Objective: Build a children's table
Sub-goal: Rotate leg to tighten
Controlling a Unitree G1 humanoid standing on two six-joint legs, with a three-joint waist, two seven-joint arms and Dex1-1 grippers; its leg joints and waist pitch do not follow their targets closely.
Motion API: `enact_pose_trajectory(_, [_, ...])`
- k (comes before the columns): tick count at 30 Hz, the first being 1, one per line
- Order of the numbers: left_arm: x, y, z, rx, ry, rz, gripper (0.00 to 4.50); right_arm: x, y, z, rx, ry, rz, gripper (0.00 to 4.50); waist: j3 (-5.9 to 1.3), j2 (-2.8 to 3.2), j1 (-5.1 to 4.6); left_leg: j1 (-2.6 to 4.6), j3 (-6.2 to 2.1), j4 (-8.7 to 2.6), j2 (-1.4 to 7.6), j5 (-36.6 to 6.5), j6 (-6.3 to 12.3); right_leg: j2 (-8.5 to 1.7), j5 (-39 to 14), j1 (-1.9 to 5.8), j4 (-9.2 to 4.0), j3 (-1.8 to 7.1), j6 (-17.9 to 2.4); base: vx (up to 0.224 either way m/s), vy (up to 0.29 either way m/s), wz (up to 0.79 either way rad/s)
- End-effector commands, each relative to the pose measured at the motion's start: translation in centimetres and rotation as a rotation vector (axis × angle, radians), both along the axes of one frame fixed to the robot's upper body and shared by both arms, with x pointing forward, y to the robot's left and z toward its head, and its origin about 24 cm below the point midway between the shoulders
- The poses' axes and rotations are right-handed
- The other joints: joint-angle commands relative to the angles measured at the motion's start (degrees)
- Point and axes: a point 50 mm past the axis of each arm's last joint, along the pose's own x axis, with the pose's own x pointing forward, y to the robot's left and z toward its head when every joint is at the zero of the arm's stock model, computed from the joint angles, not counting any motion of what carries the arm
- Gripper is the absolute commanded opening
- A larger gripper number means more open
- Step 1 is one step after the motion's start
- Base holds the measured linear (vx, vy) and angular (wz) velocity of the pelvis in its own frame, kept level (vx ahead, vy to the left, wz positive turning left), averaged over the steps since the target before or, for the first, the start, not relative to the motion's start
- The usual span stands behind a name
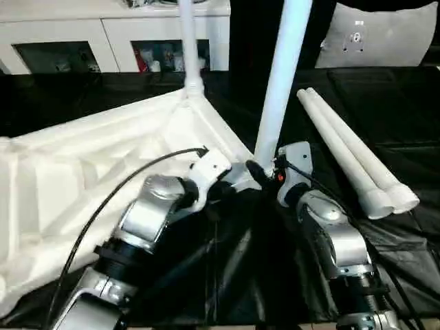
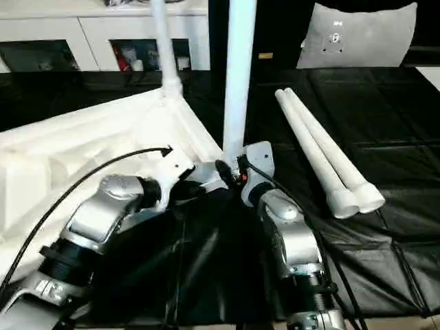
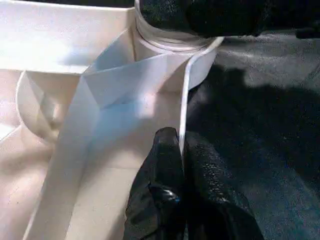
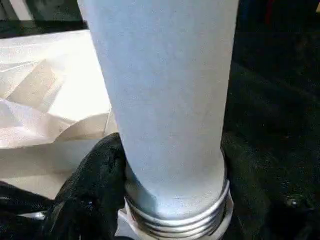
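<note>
On the black cloth [image 1: 385, 124] before the white cabinet [image 1: 103, 34], the table top [image 1: 82, 172] lies ribs-up, one leg [image 1: 189, 48] already upright in its far corner. My right gripper [image 1: 265, 172] clasps the base of a second leg [image 1: 282, 75], whose long axis rises nearly vertical over the near corner socket [image 3: 172, 52]. My left gripper [image 3: 180, 155], nearest that corner, pinches the top's rim beside it; two spare legs [image 1: 350, 155] lie to my right.

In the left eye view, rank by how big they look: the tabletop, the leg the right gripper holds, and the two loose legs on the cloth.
1. tabletop, largest by far.
2. held leg, upright at the near corner in the right gripper.
3. two loose legs: alike; each looks close to the held leg, which runs out of frame, so that ranking is unsure.
</note>
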Motion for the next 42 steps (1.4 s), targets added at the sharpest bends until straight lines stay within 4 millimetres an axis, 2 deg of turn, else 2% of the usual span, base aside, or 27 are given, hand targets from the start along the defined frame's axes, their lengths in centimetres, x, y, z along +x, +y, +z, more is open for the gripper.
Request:
enact_pose_trajectory(1, [0.3,-0.5,0.8,0.006,-0.088,0.016,0.0,-1.4,3.7,-0.6,0.048,0.027,0.183,3.29,-3.48,-0.45,0.33,1.07,-2.05,-4.19,3.72,-13.91,2.12,-3.88,-10.65,1.73,-3.89,2.44,-11.56,0.055,-0.017,0.01])
enact_pose_trajectory(2, [0.2,-0.3,0.7,0.01,-0.089,0.002,0.0,-1.5,3.5,-0.6,0.05,0.022,0.188,3.5,-3.67,-0.45,0.3,0.93,-2.01,-4.0,3.65,-11.69,3.04,-3.8,-7.37,2.01,-3.51,2.33,-12.25,0.055,-0.017,0.01])
enact_pose_trajectory(3, [0.2,-0.1,0.7,0.012,-0.088,-0.008,0.0,-1.5,3.3,-0.5,0.048,0.017,0.194,3.5,-3.8,-0.43,0.36,0.96,-2.02,-3.85,3.65,-10.43,3.51,-3.79,-5.43,2.13,-3.27,2.28,-12.7,0.0,0.0,0.0])
enact_pose_trajectory(4, [0.1,0.4,0.6,0.025,-0.085,-0.044,0.0,-1.7,2.8,-0.4,0.038,0.0,0.215,3.74,-4.0,-0.04,0.35,0.9,-2.03,-3.69,3.62,-8.98,3.99,-3.79,-3.33,2.3,-2.96,2.23,-13.19,0.0,0.0,0.0])
enact_pose_trajectory(5, [0.0,0.6,0.6,0.034,-0.082,-0.054,0.0,-1.7,2.5,-0.4,0.034,-0.005,0.223,3.74,-4.13,-0.16,0.36,0.74,-1.9,-3.28,3.56,-6.08,5.59,-3.73,1.62,2.54,-2.45,2.06,-14.35,0.0,0.0,0.0])
enact_pose_trajectory(6, [-0.1,1.1,0.5,0.054,-0.075,-0.072,0.0,-1.9,2.1,-0.4,0.023,-0.015,0.239,3.79,-4.21,0.28,0.47,0.72,-2.0,-3.22,3.59,-5.41,5.96,-3.76,2.65,2.6,-2.3,1.98,-14.59,0.0,0.0,0.0])
enact_pose_trajectory(7, [-0.3,1.8,0.3,0.069,-0.06,-0.111,0.0,-2.2,1.4,-0.2,0.01,-0.044,0.286,3.79,-4.24,0.35,0.47,0.82,-1.99,-3.13,3.72,-5.12,6.42,-3.68,4.02,2.64,-2.24,1.84,-15.07,0.0,0.0,0.0])
enact_pose_trajectory(8, [-0.3,1.8,0.3,0.069,-0.06,-0.111,0.0,-2.2,1.4,-0.2,0.01,-0.044,0.286,3.98,-4.25,0.17,0.41,0.73,-1.92,-3.03,3.64,-5.17,6.6,-3.62,4.52,2.77,-2.16,1.82,-15.27,0.0,0.0,0.0])
enact_pose_trajectory(10, [-0.6,2.6,0.2,0.093,-0.049,-0.171,0.0,-2.4,0.3,0.1,-0.02,-0.078,0.328,4.19,-4.14,0.67,0.38,0.8,-1.99,-3.14,3.77,-6.77,6.29,-3.79,2.81,2.82,-2.27,1.76,-15.98,0.0,0.0,0.0])
enact_pose_trajectory(11, [-0.8,3.2,0.1,0.107,-0.041,-0.211,0.0,-2.4,-0.7,0.3,-0.042,-0.1,0.357,4.22,-4.03,0.53,0.44,1.06,-1.85,-3.13,3.89,-9.43,5.35,-3.71,-0.59,2.77,-2.62,1.83,-15.9,0.0,0.0,0.0])
enact_pose_trajectory(12, [-0.8,3.3,0.1,0.107,-0.041,-0.223,0.0,-2.5,-0.9,0.4,-0.046,-0.103,0.368,4.29,-3.93,0.58,0.47,1.19,-1.8,-3.25,3.99,-10.28,4.88,-3.63,-2.36,2.66,-2.76,1.87,-15.97,0.0,0.0,0.0])
enact_pose_trajectory(15, [-1.1,4.1,0.0,0.123,-0.038,-0.326,0.0,-2.7,-2.7,0.6,-0.102,-0.109,0.463,4.41,-3.99,0.46,0.79,1.39,-1.89,-3.29,4.11,-11.0,4.43,-3.53,-4.18,2.6,-2.73,1.84,-15.86,0.0,0.0,0.0])
enact_pose_trajectory(19, [-1.4,4.5,-0.1,0.126,-0.022,-0.388,0.0,-3.0,-3.2,0.7,-0.131,-0.1,0.532,4.41,-4.18,0.56,1.21,1.61,-1.75,-3.18,4.19,-10.98,4.18,-3.57,-3.29,2.48,-2.48,1.87,-16.23,0.0,0.0,0.0])
enact_pose_trajectory(20, [-1.9,5.1,-0.2,0.164,-0.005,-0.486,0.0,-3.2,-3.7,1.1,-0.122,-0.082,0.634,4.41,-4.33,-0.05,1.59,1.49,-1.82,-3.02,4.1,-10.59,4.93,-3.74,-3.31,2.82,-2.34,1.86,-16.24,0.0,0.0,0.0])
enact_pose_trajectory(22, [-2.4,5.5,-0.3,0.188,0.016,-0.571,0.0,-3.4,-4.1,1.4,-0.129,-0.068,0.727,4.41,-4.16,0.31,1.9,1.54,-1.73,-3.05,4.21,-10.43,5.32,-3.71,-3.9,2.58,-2.48,1.85,-15.97,0.0,0.0,0.0])
enact_pose_trajectory(26, [-2.7,5.6,-0.3,0.182,0.034,-0.604,0.0,-3.3,-4.3,1.5,-0.143,-0.057,0.767,4.41,-4.08,0.15,2.57,1.68,-1.57,-3.03,4.38,-11.84,4.15,-3.92,-7.72,2.23,-2.49,1.97,-16.0,0.0,0.0,0.0])
enact_pose_trajectory(27, [-2.9,5.5,-0.4,0.181,0.041,-0.625,0.0,-3.2,-4.3,1.6,-0.137,-0.047,0.79,4.26,-4.12,-0.19,2.65,1.69,-1.53,-3.01,4.37,-11.9,4.05,-3.93,-8.18,2.25,-2.55,2.0,-15.95,0.0,0.0,0.0])
enact_pose_trajectory(30, [-3.1,5.5,-0.5,0.192,0.049,-0.661,0.0,-3.2,-4.2,1.9,-0.11,-0.027,0.844,4.26,-4.04,-0.06,3.03,1.63,-1.62,-3.03,4.42,-12.79,3.4,-3.88,-10.19,2.09,-2.47,2.08,-15.47,0.0,0.0,0.0])
enact_pose_trajectory(31, [-3.1,5.6,-0.5,0.2,0.049,-0.675,0.0,-3.2,-4.1,2.0,-0.101,-0.017,0.87,4.0,-3.93,-0.09,3.08,1.64,-1.65,-3.06,4.36,-13.7,3.07,-3.9,-11.62,2.02,-2.61,2.09,-15.23,0.0,0.0,0.0])
enact_pose_trajectory(33, [-3.0,5.8,-0.6,0.214,0.045,-0.704,0.0,-3.3,-4.0,2.1,-0.085,0.008,0.936,3.88,-3.83,-0.22,3.1,1.62,-1.72,-3.18,4.34,-14.98,2.44,-3.92,-14.09,1.96,-2.81,2.12,-14.38,0.0,0.0,0.0])
enact_pose_trajectory(39, [-2.8,5.8,-0.6,0.228,0.043,-0.72,0.0,-3.3,-3.8,2.0,-0.084,0.044,0.988,3.41,-3.97,-0.21,3.1,1.62,-1.77,-3.14,4.34,-14.79,2.0,-3.98,-13.99,1.81,-2.67,2.16,-14.28,0.0,0.0,0.0])
enact_pose_trajectory(42, [-2.8,5.9,-0.7,0.232,0.043,-0.724,0.0,-3.2,-3.9,2.0,-0.082,0.06,1.001,3.03,-4.04,-0.38,3.18,1.53,-1.73,-3.0,4.32,-13.84,2.32,-4.02,-12.79,1.9,-2.56,2.17,-14.68,0.0,0.0,0.0])
